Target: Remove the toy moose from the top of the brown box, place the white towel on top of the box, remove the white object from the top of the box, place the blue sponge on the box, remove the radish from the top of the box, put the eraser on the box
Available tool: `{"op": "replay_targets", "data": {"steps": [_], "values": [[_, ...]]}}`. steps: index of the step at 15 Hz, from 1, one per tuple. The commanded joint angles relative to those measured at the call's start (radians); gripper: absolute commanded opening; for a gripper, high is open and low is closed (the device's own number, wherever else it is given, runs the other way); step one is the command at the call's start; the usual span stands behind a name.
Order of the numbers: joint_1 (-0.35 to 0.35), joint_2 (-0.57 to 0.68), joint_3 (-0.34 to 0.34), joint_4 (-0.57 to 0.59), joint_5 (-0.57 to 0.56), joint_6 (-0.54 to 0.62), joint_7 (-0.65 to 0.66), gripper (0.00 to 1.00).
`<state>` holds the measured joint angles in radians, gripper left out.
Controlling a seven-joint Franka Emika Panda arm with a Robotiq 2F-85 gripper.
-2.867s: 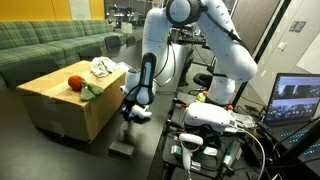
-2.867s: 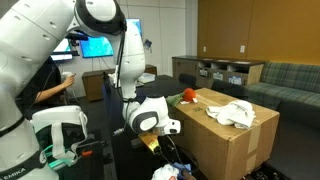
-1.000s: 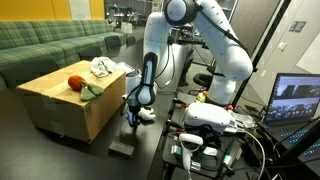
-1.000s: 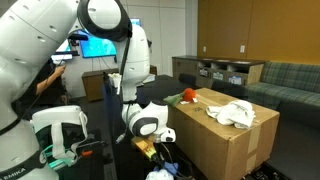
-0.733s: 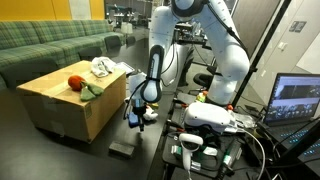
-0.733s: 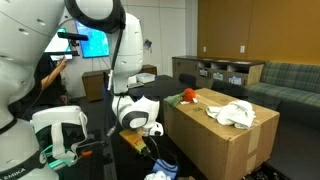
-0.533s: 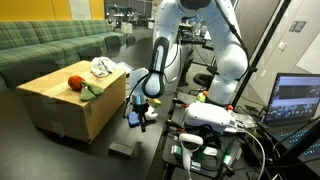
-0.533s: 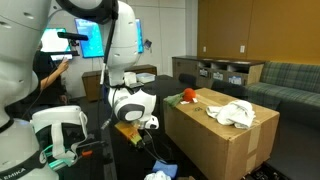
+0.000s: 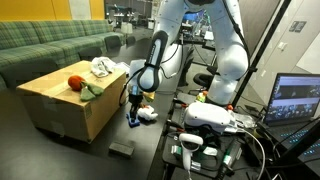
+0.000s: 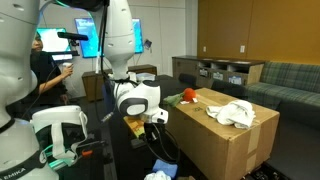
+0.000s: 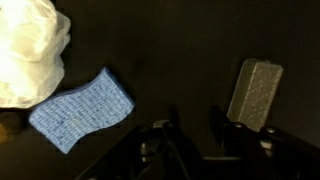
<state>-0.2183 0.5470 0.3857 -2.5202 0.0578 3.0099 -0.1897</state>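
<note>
The brown box [image 9: 62, 100] [image 10: 225, 140] carries the radish [image 9: 75, 82] [image 10: 187, 96] and the white towel [image 9: 102, 67] [image 10: 235, 113] on its top. My gripper [image 9: 133, 104] [image 11: 193, 128] hangs low beside the box, over the dark table top, open with nothing between its fingers. In the wrist view the blue sponge [image 11: 80, 108] lies left of the fingers. The white object [image 11: 30, 50] lies beyond it at the upper left. The grey eraser [image 11: 255, 92] [image 9: 122, 148] lies to the right. I cannot make out the toy moose.
A green sofa [image 9: 50, 45] stands behind the box. A VR headset with cables [image 9: 205, 125] and a laptop [image 9: 298, 98] crowd one side of the arm. A person [image 10: 45, 75] sits at screens behind the arm.
The arm has swung away from the box and the wrist has risen a little off the table top. The jaws have narrowed. Radish and towel have not moved.
</note>
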Motion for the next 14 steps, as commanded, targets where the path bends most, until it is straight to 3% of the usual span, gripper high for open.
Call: {"op": "replay_targets", "data": {"steps": [1,5,9,11,14], "values": [[0.137,0.007,-0.152,0.031,0.024,0.085,0.138,0.70],[0.345,0.046,-0.381,0.056,0.038,0.154,0.315,0.99],[0.573,0.109,-0.593,0.083,0.087,0.132,0.487,1.00],[0.645,0.138,-0.643,0.093,0.112,0.099,0.547,1.00],[0.707,0.162,-0.665,0.099,0.140,0.068,0.615,1.00]]}}
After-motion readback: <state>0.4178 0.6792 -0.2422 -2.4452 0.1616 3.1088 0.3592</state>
